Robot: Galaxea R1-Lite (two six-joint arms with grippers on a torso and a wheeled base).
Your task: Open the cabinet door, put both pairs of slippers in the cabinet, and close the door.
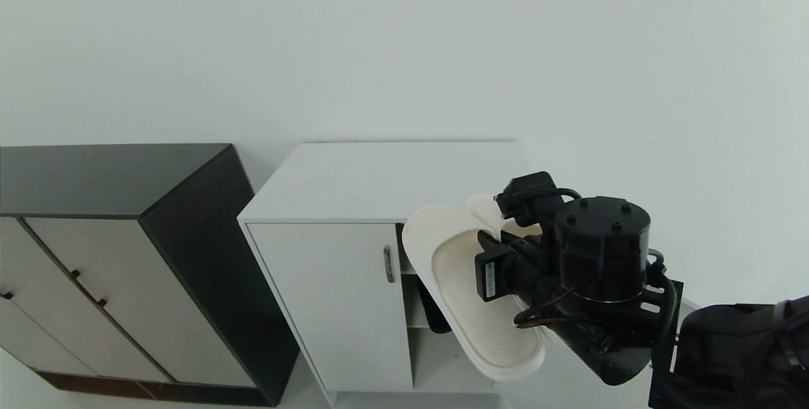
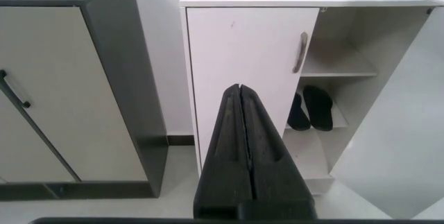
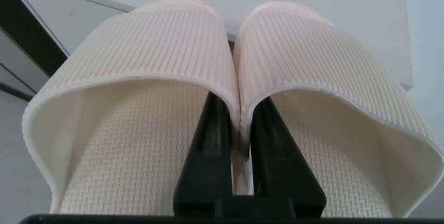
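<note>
Nearest, at the right gripper (image 3: 234,151): clamped on the cream slippers (image 3: 139,71). One finger inside each slipper, with the two inner side walls pinched together between the fingers. Pair held side by side and tilted, toes pointing away from the wrist, heels hanging lower on the near side.

At the left gripper (image 2: 240,93): closed tight, fingers pressed together along their full length, nothing between them. Hanging in open air, well apart from every surface.

Just beyond the toes of the held pair: top front edge of the white cabinet (image 1: 379,181). Toes about level with that edge, in front of the open right half and not inside it. Contact with the edge: cannot tell.

Straight ahead of the left gripper: the closed left door (image 1: 328,301). Handle (image 1: 389,263) upright at its free edge, right beside the opening.

Inside the opening, ahead of and below the right gripper: upper shelf (image 2: 340,64), then the second shelf carrying the black slippers (image 2: 310,109), lying flat side by side. One more compartment beneath them.

To the left of the left gripper: dark cabinet (image 1: 126,181), doors shut, separated from the white cabinet by a narrow gap.

Farthest: plain wall (image 1: 404,48) behind both cabinets.
</note>
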